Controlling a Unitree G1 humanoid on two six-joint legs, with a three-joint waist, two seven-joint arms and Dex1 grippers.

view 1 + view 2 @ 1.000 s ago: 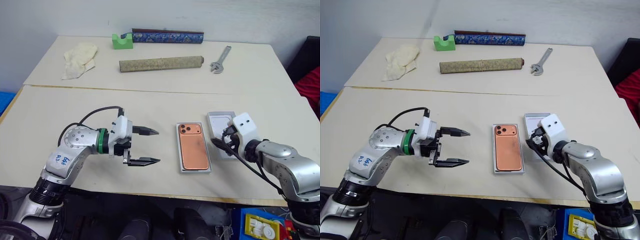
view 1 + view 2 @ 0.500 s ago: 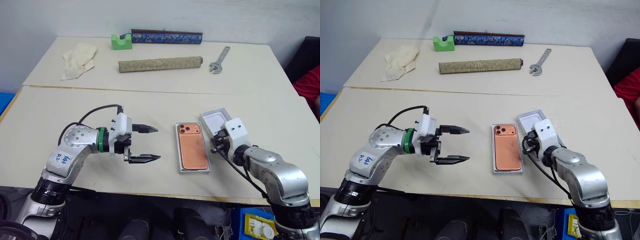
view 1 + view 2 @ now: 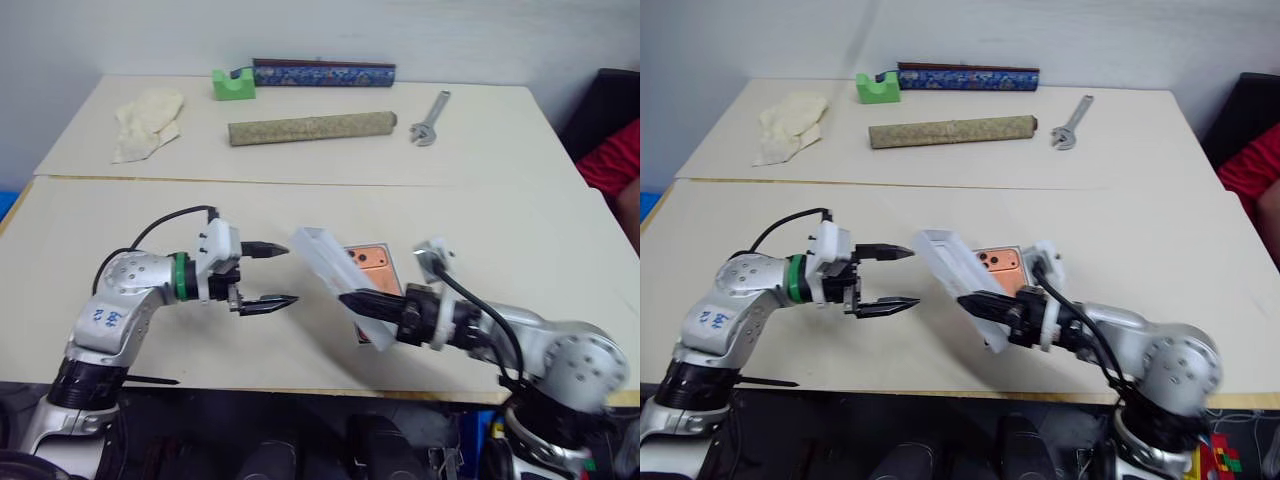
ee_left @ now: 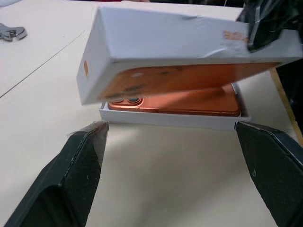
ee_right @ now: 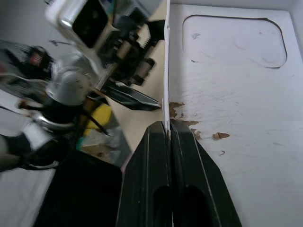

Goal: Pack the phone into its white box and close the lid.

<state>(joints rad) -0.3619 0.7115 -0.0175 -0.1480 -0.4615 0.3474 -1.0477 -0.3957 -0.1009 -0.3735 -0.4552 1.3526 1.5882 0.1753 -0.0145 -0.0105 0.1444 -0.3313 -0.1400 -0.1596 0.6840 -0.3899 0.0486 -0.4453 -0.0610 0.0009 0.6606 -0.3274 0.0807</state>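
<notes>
Lid pinched by its wall in closed right pincer, tilted above phone lying in white box, orange print displayed in left wrist view, embossed inside in right wrist view, left pincer spread wide, nothing held.

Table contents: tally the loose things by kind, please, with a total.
Phone packaging and phone: 3: lid, white box, phone
Tools: 1: wrench
Rolls and long cases: 2
Cloth: 1
Green tape holder: 1
Total: 8

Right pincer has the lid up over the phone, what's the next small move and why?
Probably level the lid and bring it squarely over the white box: the right pincer pinches one wall, and the lid hangs tilted above the phone, not yet seated.
</notes>
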